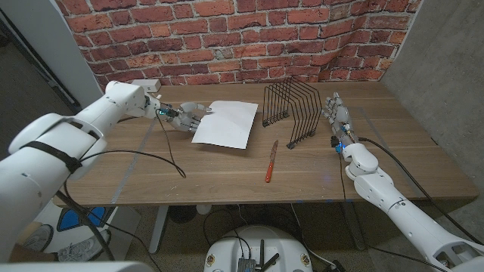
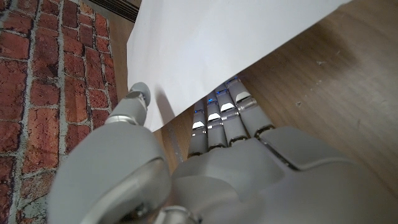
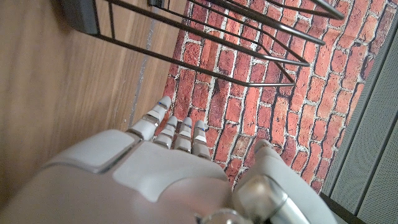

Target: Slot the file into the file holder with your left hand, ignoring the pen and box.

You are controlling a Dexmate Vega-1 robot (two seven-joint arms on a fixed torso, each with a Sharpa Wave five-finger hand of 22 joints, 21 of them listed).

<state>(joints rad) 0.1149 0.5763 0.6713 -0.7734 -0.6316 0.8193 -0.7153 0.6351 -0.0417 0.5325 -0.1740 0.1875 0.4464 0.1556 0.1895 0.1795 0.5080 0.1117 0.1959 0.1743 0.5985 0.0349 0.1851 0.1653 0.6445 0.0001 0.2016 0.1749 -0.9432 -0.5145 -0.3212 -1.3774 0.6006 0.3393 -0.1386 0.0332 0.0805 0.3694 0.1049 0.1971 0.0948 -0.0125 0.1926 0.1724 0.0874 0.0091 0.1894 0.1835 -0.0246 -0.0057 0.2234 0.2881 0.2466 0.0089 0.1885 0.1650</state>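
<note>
My left hand [image 1: 184, 116] pinches the flat white paper file [image 1: 225, 123] at its nine-o'clock edge; held so thinly, it could droop and miss the black wire file holder [image 1: 291, 110].

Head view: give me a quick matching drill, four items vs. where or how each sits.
Things:
1. file
2. file holder
3. pen
4. right hand

States:
A. lies alone on the table, nearest the front edge
B. pinched at its edge by the left hand
C. holds nothing, beside the wire rack
D. stands with no file in it, near the brick wall

Pairs: 1-B, 2-D, 3-A, 4-C
</note>
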